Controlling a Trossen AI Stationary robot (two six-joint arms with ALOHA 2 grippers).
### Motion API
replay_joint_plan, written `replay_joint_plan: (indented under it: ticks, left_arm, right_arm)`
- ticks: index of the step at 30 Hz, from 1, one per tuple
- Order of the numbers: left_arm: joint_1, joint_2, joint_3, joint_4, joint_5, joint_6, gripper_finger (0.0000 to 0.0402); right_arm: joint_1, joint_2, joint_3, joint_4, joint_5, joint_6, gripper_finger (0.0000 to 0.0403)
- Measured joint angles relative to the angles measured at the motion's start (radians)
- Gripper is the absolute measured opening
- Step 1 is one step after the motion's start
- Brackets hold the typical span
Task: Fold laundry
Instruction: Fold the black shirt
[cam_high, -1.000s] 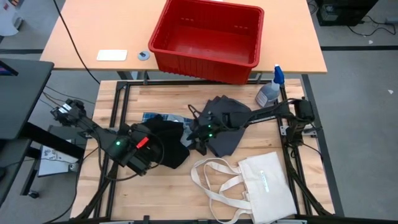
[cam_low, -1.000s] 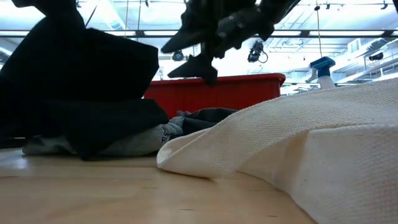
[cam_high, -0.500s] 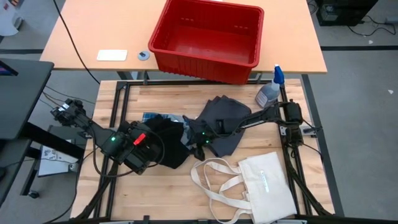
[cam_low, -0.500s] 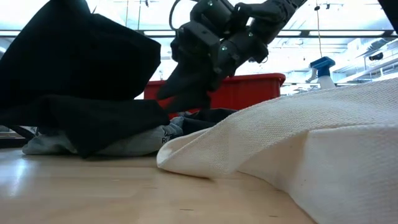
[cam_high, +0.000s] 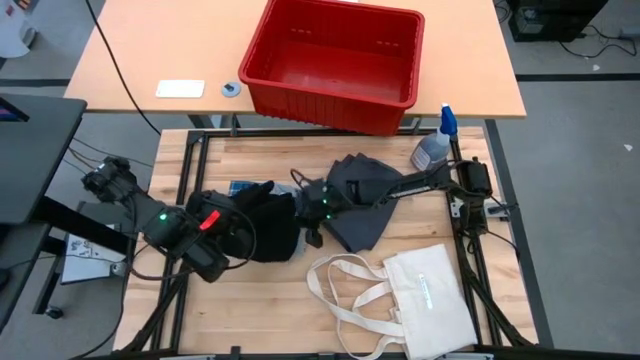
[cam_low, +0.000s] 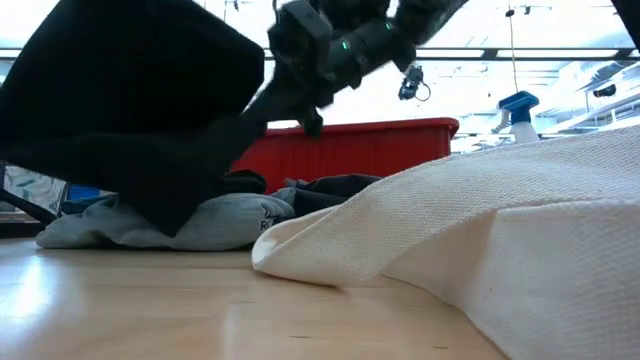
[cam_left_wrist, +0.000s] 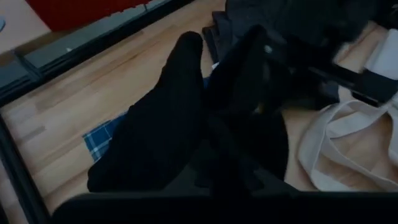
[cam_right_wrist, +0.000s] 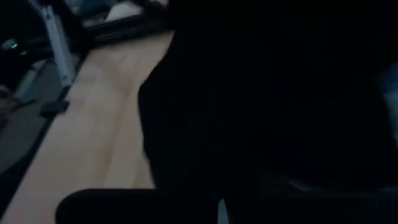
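At mid-bench (cam_high: 400, 300) we hold the black piece (cam_high: 262, 222) lifted between both arms, left fingers (cam_high: 222, 232) and right fingers (cam_high: 302, 212) each closed on an edge, apparently to spread it for folding.

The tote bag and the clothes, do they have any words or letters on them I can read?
Cream tote bag: a small printed strip on its front, too small to read.
Light grey garment: dark printing at its edge, where only something like "R" shows; the rest is hidden.
Nothing else readable.
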Motion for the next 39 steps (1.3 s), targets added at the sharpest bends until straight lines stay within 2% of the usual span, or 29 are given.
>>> replay_joint_plan:
  ticks: [5, 11, 14, 18, 23, 31, 39]
  left_arm:
    - [-0.005, -0.009, 0.002, -0.003, -0.025, -0.021, 0.0010]
    - [-0.018, -0.019, 0.002, -0.003, -0.181, -0.047, 0.0006]
    - [-0.018, -0.043, 0.002, -0.001, -0.236, -0.043, 0.0006]
    - [-0.018, -0.132, 0.002, -0.003, -0.250, 0.010, 0.0006]
    - [-0.004, -0.247, 0.002, -0.004, -0.198, 0.084, 0.0006]
    - [0.043, -0.391, 0.002, -0.003, -0.223, 0.257, 0.0006]
    - [0.042, -0.457, 0.002, -0.003, -0.299, 0.363, 0.0006]
  right_arm:
    - [-0.033, 0.006, 0.121, -0.131, 0.018, -0.080, 0.0007]
    - [-0.080, 0.007, 0.174, -0.256, 0.023, -0.110, 0.0006]
    - [-0.098, 0.007, 0.177, -0.267, -0.016, -0.111, 0.0006]
    - [-0.109, 0.007, 0.177, -0.282, -0.088, -0.092, 0.0006]
    - [-0.109, 0.004, 0.198, -0.277, -0.134, -0.041, 0.0006]
    - [-0.141, -0.001, 0.223, -0.274, 0.026, -0.041, 0.0005]
    - [-0.186, 0.007, 0.174, -0.243, 0.145, -0.059, 0.0005]
